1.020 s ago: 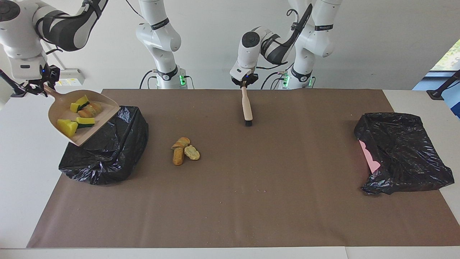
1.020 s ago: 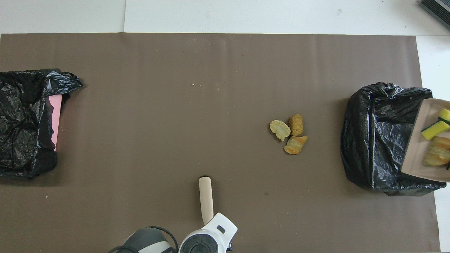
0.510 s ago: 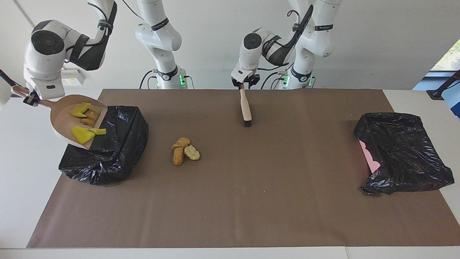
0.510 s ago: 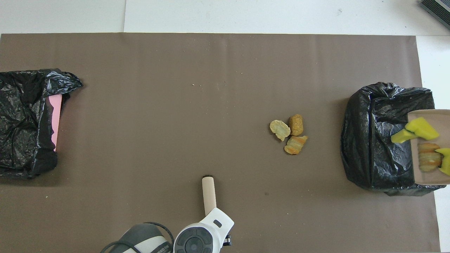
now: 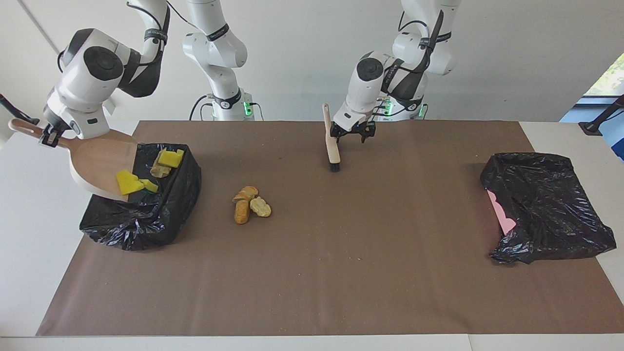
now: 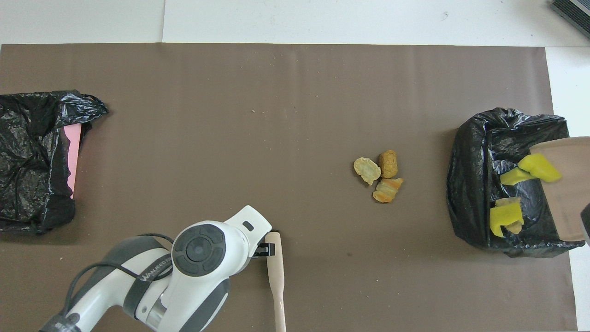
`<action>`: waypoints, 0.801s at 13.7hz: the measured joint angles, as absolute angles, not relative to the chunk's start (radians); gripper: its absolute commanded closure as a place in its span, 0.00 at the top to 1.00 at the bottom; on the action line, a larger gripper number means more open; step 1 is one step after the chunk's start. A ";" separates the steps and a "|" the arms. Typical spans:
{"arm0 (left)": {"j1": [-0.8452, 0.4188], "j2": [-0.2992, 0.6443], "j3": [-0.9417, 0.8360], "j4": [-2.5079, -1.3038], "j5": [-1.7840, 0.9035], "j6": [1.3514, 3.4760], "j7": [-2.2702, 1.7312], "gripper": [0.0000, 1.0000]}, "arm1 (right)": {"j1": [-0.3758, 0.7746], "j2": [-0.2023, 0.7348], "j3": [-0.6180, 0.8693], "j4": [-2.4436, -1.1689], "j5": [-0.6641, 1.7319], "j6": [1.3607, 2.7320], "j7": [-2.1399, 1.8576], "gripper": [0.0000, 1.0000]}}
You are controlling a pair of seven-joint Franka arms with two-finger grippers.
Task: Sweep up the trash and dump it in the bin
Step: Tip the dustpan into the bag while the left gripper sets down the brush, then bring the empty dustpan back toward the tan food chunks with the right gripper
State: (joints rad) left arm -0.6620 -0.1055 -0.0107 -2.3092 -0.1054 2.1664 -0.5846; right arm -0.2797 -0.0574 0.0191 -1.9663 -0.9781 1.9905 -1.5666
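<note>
Three bread-like chunks (image 5: 251, 204) lie loose on the brown mat (image 5: 341, 273), at about eight o'clock from the brush (image 5: 333, 141) in the facing view and nearer the bin (image 5: 146, 214) at the right arm's end. The brush stands on its bristles, long axis near level, beside the left gripper (image 5: 352, 135), whose jaws are wide apart and hold nothing. The right gripper (image 5: 48, 139), clamped on the dustpan (image 5: 97, 163) handle, tips it over the bin; yellow sponge bits (image 5: 170, 158) are sliding in. The left arm is nearer the brush; the next sweep probably runs toward the right arm's end.

Glossy crinkled plastic bin liner (image 5: 161, 214) (matt brown paper mat (image 5: 341, 253))
</note>
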 measured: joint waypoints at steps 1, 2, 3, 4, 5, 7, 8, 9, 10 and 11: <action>-0.609 -0.094 -0.009 -2.255 -0.088 2.158 -0.536 1.00 | -0.280 -0.060 0.020 -1.966 -0.986 1.990 -1.567 0.00; -0.556 -0.088 -0.008 -2.203 -0.077 2.136 -0.473 1.00 | -0.280 -0.065 0.021 -1.965 -0.993 1.985 -1.567 0.00; -0.501 -0.087 -0.008 -2.150 -0.071 2.096 -0.401 1.00 | -0.279 -0.076 0.022 -1.964 -1.003 1.970 -1.567 0.00; -0.437 -0.088 -0.006 -2.085 -0.069 2.037 -0.314 1.00 | -0.278 -0.095 0.024 -1.963 -1.011 1.950 -1.567 0.00; -0.386 -0.088 -0.005 -2.025 -0.068 1.985 -0.249 1.00 | -0.278 -0.120 0.024 -1.961 -1.014 1.930 -1.567 0.00; -0.305 -0.088 -0.004 -1.914 -0.053 1.905 -0.171 1.00 | -0.277 -0.179 0.025 -1.961 -1.014 1.873 -1.569 0.00; -0.277 -0.088 -0.004 -1.863 -0.024 1.865 -0.136 1.00 | -0.275 -0.207 0.026 -1.961 -1.014 1.840 -1.569 0.00; -0.256 -0.089 -0.004 -1.811 0.015 1.811 -0.095 1.00 | -0.270 -0.230 0.027 -1.961 -1.008 1.805 -1.567 0.00; -0.243 -0.090 -0.004 -1.769 0.037 1.766 -0.063 1.00 | -0.264 -0.244 0.029 -1.961 -0.993 1.780 -1.556 0.00; -0.224 -0.092 -0.003 -1.721 0.052 1.720 -0.032 1.00 | -0.253 -0.253 0.034 -1.962 -0.959 1.750 -1.525 0.00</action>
State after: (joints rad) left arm -0.2237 -0.0918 -0.0035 -1.7205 0.0518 1.7202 -0.0323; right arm -0.2528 -0.2528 0.0336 -1.9617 -0.9590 1.7504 -1.5250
